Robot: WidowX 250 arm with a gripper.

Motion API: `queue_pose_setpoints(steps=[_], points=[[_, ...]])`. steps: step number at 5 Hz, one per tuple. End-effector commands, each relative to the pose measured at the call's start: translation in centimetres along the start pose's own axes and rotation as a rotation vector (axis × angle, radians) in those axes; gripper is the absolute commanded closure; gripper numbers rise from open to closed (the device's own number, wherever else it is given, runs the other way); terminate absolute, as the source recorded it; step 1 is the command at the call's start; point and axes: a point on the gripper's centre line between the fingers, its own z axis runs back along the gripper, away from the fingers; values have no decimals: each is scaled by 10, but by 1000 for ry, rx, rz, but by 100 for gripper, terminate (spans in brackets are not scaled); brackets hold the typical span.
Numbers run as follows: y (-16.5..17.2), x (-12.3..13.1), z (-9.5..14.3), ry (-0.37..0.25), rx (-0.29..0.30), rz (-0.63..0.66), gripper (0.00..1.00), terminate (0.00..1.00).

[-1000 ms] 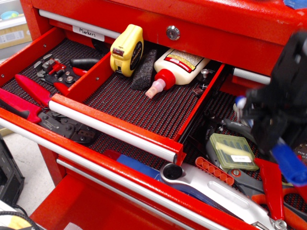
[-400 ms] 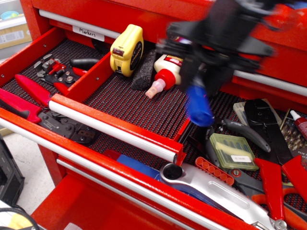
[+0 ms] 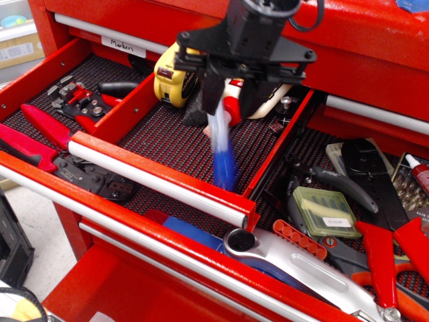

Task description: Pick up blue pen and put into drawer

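The blue pen (image 3: 223,161) hangs almost upright with its blue cap down, over the dark mesh of the small red drawer (image 3: 171,144) and just behind its silver bar handle (image 3: 161,184). The pen is blurred, while my gripper (image 3: 231,100) directly above it is sharp. The gripper's jaws stand apart, and the glue bottle's red cap shows through the gap. The pen's white barrel starts just under the left finger (image 3: 210,90). I cannot tell whether it still touches that finger.
In the drawer's back lie a yellow tape measure (image 3: 177,70), a black foam block (image 3: 198,100) and a glue bottle (image 3: 271,94). The wider lower drawer holds red-handled pliers (image 3: 40,131), a green bit case (image 3: 325,211), a ratchet (image 3: 281,255) and a red tube (image 3: 419,171) with a white tip.
My gripper has carried the pen left from over the right-hand tools to above the small drawer. The pen now hangs vertical and blurred below the jaws.
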Motion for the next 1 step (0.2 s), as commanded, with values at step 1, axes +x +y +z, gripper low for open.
queue_pose_setpoints(steps=[1], points=[[0, 9, 13, -34, -29, 36, 0, 100]])
